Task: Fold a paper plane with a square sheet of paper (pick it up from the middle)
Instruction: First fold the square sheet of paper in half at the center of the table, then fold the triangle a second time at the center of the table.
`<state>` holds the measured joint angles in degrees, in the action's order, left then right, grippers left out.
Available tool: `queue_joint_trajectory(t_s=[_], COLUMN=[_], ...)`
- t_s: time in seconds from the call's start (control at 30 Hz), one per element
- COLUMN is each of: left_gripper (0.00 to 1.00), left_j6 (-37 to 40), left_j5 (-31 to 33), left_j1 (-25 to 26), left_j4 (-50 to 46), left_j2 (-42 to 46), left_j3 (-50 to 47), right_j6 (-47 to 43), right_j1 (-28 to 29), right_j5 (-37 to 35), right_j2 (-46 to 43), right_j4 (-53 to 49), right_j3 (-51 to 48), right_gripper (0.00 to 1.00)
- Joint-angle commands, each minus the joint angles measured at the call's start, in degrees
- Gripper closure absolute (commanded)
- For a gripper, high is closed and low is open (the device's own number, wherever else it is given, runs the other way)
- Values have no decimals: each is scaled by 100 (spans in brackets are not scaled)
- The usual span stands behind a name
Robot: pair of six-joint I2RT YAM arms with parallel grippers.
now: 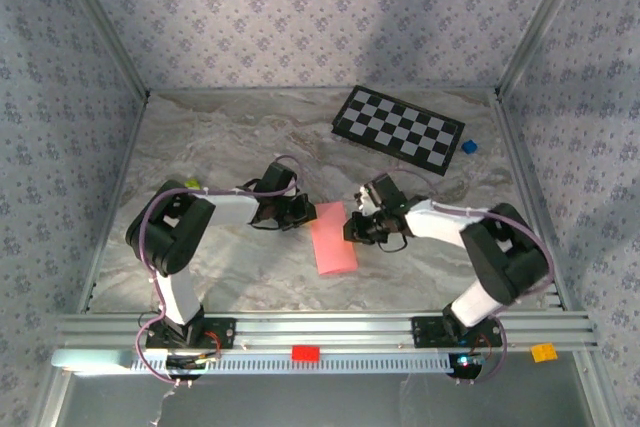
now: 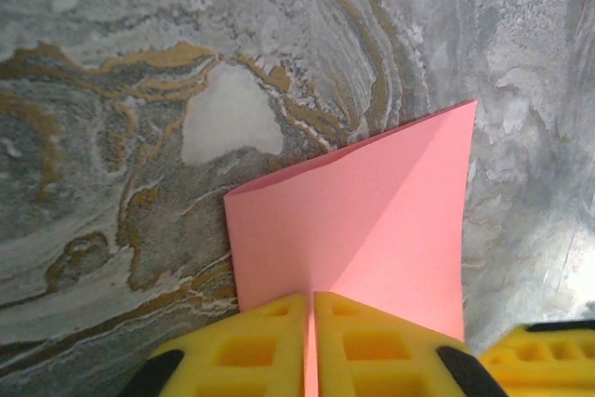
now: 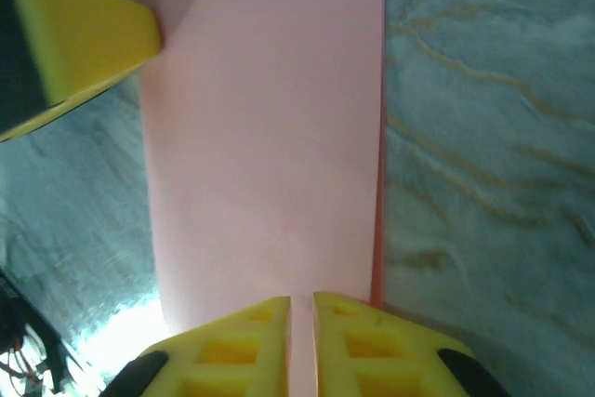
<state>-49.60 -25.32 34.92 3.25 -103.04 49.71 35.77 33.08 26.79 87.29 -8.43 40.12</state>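
Observation:
The square sheet of paper (image 1: 333, 239), pink, lies on the marble table (image 1: 230, 137) folded into a long rectangle between both arms. A paper plane is out of view. My left gripper (image 1: 308, 213) is at the sheet's left far edge. In the left wrist view its yellow fingers (image 2: 260, 346) are slightly open at the paper (image 2: 372, 220), which rises in a crease into the left gripper (image 2: 310, 302). My right gripper (image 1: 350, 228) is at the right edge. In the right wrist view a narrow gap splits the right gripper (image 3: 301, 302), which stands over the flat paper (image 3: 260, 137).
A black-and-white checkerboard (image 1: 398, 128) lies at the back right with a small blue block (image 1: 468, 146) beside it. A red block (image 1: 305, 353) and an orange block (image 1: 543, 352) sit on the front rail. Metal frame posts and papered walls close in the table.

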Motion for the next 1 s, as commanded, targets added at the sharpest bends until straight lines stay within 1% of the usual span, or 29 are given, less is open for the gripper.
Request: queue_joint_trajectory(t_s=[0.0,0.17,0.27,0.3,0.37,0.43,0.57,0.67,0.8,0.97], left_gripper=[86,81,80,80,81,81,82,84,85,86], left_j6=[182,310,495,532,561,541,521,505,318,180], left_j5=[-78,-28,68,77,9,-19,-9,255,343,233], left_j1=[-11,2,-9,-11,-17,-14,-37,-37,-55,-47], left_j4=[-390,-617,-910,-972,-993,-932,-852,-931,-494,-118], left_j2=[290,764,717,633,429,247,-110,-268,-330,-407], left_j3=[163,394,630,713,820,881,991,979,540,196], right_j6=[197,700,946,1010,1112,1176,1154,1198,1332,1504], right_j1=[-37,-62,-83,-93,-107,-72,-12,39,101,233], right_j5=[-271,-449,-402,-290,-25,115,206,322,671,687], right_j2=[-874,-2015,-2417,-2469,-2456,-2375,-2184,-2018,-1759,-1498], right_j4=[-378,-434,-449,-385,-289,-315,-256,-260,-145,-58], right_j3=[-363,-1067,-1366,-1443,-1500,-1483,-1469,-1374,-1262,-1217], right_gripper=[76,67,60,56,49,47,46,46,44,44])
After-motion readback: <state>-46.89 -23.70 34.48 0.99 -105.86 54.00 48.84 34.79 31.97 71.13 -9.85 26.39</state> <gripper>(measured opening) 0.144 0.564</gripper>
